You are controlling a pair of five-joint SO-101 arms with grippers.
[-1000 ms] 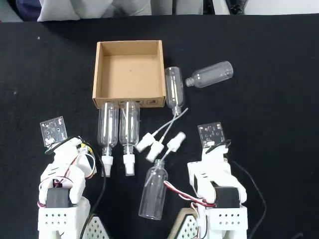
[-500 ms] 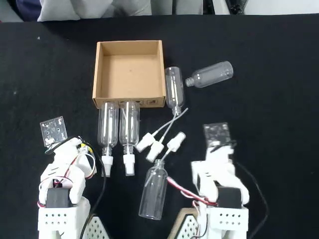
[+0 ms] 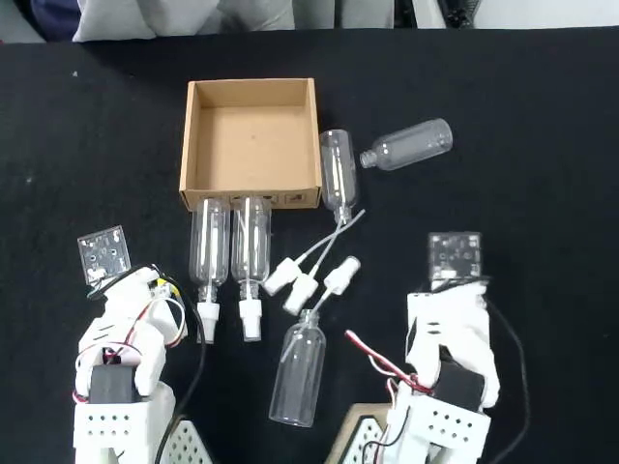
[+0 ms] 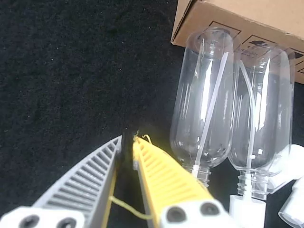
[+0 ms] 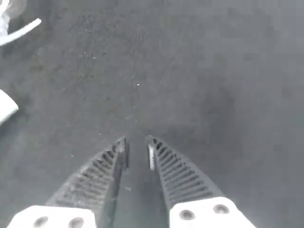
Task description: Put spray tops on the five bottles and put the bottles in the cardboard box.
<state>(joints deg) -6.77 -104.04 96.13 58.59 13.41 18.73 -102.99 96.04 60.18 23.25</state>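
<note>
Left fingers (image 4: 159,178): pressed almost together with nothing between them, low over the black bench (image 3: 542,145), just beside the first bottle.
Right fingers (image 5: 178,173): a thin slit apart at the tips, pinching nothing, over bare bench near the right front.
Cardboard box (image 3: 232,199): open-topped, on the far left-centre of the bench, its brown floor showing.
First bottle (image 3: 210,251): lying down, base against the box's near wall, white spray top at its neck, pointing toward the arms.
Second bottle (image 3: 251,247): touching the first, parallel to it, with the same white top.
Third bottle (image 3: 337,172): lying along the box's right wall, neck toward the arms.
Fourth bottle (image 3: 408,144): on its side near the third, open neck facing it.
Fifth bottle (image 3: 298,372): lying between the two arms, open neck pointing away from them.
Loose spray tops (image 3: 302,290): three white ones with thin tubes, clustered between the second bottle and the fifth bottle's neck.
</note>
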